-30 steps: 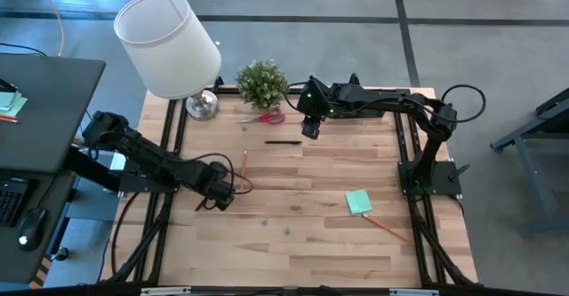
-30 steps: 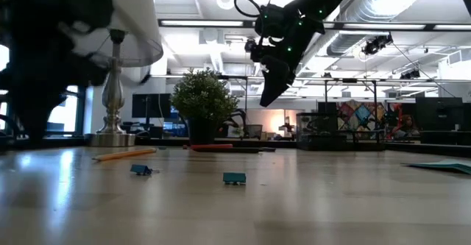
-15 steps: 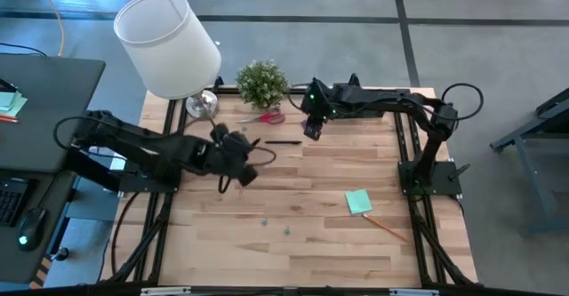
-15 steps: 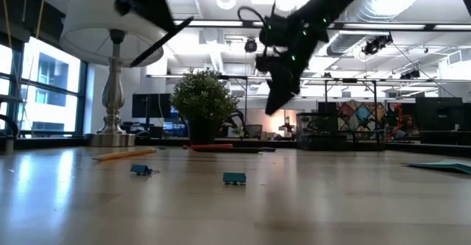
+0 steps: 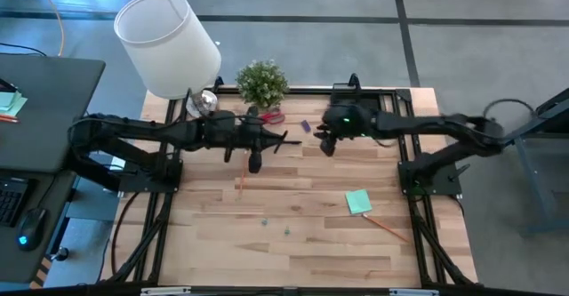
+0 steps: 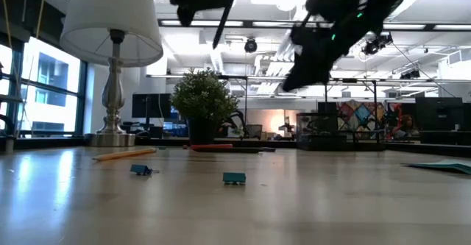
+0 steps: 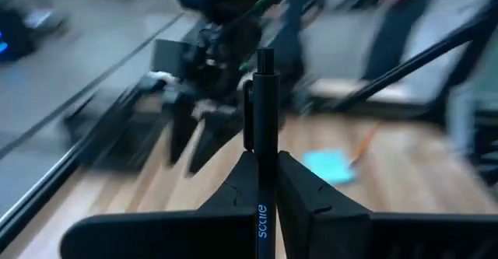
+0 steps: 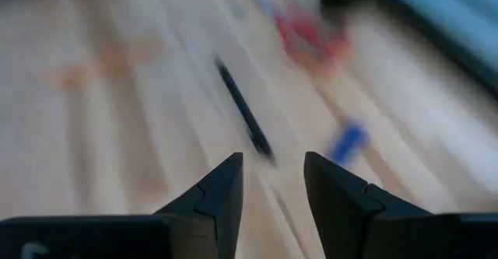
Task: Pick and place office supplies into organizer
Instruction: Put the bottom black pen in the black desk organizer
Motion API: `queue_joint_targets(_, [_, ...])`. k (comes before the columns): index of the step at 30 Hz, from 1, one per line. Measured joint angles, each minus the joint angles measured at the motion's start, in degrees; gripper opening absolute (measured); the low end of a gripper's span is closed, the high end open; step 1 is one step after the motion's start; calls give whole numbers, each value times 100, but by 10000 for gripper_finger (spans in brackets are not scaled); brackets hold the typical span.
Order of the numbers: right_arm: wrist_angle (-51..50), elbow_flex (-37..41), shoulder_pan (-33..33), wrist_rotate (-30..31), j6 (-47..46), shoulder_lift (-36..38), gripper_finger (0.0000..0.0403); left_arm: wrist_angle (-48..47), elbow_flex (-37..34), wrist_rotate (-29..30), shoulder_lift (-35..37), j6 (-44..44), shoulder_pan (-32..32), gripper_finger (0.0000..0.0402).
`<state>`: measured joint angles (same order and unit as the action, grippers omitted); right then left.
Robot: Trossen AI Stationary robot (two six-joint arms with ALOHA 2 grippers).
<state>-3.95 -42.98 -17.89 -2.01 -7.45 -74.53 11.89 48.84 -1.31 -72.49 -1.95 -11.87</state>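
2 pens (image 7: 264, 119) (1 aloft), 2 pencils (image 5: 242, 185), 2 clips (image 6: 234, 177); 1 ea.: scissors (image 5: 269, 116), notepad (image 5: 358, 201), purple pc. (image 5: 305, 126), plant (image 5: 262, 83), lamp (image 5: 167, 43)

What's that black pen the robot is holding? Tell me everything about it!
The pen is slim and dark, plastic-looking, with a clip near its top end and small white lettering low on the barrel. The left gripper is shut on it, one finger on each side, and the long end sticks out past them. It is held up in the air, above the table's far side near the plant, touching nothing else.
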Motion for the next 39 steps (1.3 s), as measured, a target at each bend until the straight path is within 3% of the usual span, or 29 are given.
queue_joint_targets(5, [1480, 914, 510, -526, 102, 1171, 129, 1357, -490, -862, -2, 2, -171, 0])
queue_joint_targets(8, [2733, 1450, 800, -792, 87, 1566, 129, 2089, -770, -1084, -88, -117, -159, 0])
queue_joint_targets(10, [3649, 1671, 983, -690, -9, 1603, 129, 2393, -978, -1300, -120, -303, -162, 0])
queue_joint_targets(13, [4232, 1832, 1155, -215, -88, 1551, 129, 2928, -1088, -1357, -266, -446, -118, 0])
queue_joint_targets(17, [4246, 1736, 1247, 3, -113, 1234, 129, 2842, -1118, -1325, -421, -455, -38, 0])
queue_joint_targets(26, [4198, 906, 1271, -330, 38, 106, 129, 3141, -1110, -1285, -508, -390, -57, 0])
queue_joint_targets(30, [4163, 443, 1269, -842, 75, -417, 129, 3063, -1106, -1324, -505, -451, -43, 0])
queue_joint_targets(39, [3893, -263, 1278, -1238, 140, -1204, 129, 2882, -1110, -1333, -501, -436, -47, 0])
